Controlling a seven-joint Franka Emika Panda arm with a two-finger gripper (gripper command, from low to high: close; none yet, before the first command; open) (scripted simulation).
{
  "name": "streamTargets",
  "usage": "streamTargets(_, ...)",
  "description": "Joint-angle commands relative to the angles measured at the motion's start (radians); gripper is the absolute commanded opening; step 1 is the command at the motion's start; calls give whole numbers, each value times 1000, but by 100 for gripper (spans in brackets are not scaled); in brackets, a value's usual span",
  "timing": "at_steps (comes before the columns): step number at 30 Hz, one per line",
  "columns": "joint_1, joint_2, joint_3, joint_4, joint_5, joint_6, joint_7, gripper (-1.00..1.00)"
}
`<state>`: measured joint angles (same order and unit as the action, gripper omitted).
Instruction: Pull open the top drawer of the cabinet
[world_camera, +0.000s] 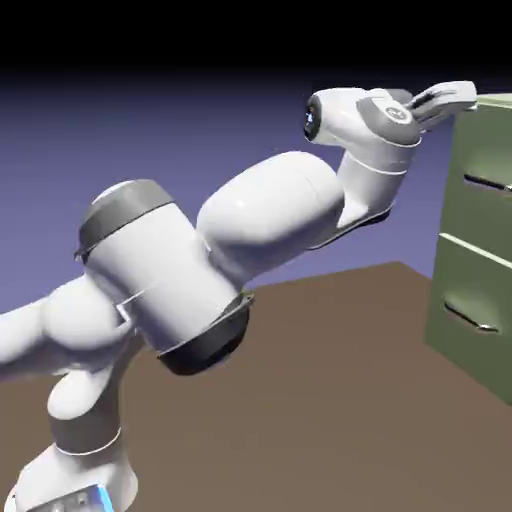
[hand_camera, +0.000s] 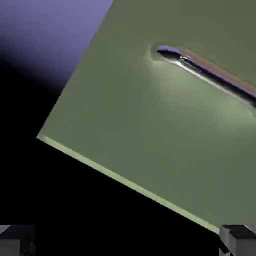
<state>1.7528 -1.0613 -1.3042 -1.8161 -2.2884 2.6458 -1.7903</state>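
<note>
The cabinet (world_camera: 497, 104) stands at the exterior view's right, olive-green and tall. Its top drawer (world_camera: 478, 150) is flush with the front, with a thin silver handle (world_camera: 487, 183) across it. My gripper (world_camera: 463, 95) hovers level with the cabinet's top edge, above that handle and apart from it. In the hand view the green drawer front (hand_camera: 150, 135) fills most of the picture, rolled diagonally, with the silver handle (hand_camera: 205, 70) at the upper right. The grey fingertips (hand_camera: 237, 240) sit wide apart at the bottom corners with nothing between them, so the gripper (hand_camera: 127, 244) is open.
A second drawer front (world_camera: 470, 285) with its own silver handle (world_camera: 470, 318) lies below the top one. The brown table (world_camera: 330, 400) stretches between the robot's base and the cabinet. My white arm (world_camera: 260, 215) arches across the middle.
</note>
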Motion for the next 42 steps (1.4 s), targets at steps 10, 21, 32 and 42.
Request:
streamTargets(10, 299, -84, -224, 171, -393, -67, -435, 0)
streamTargets(21, 531, -153, -326, 461, -454, 6, -609, 0)
streamTargets(32, 352, -110, -262, 190, -480, -91, -535, -100)
streamTargets(42, 85, -69, -137, -173, -478, -205, -463, -100)
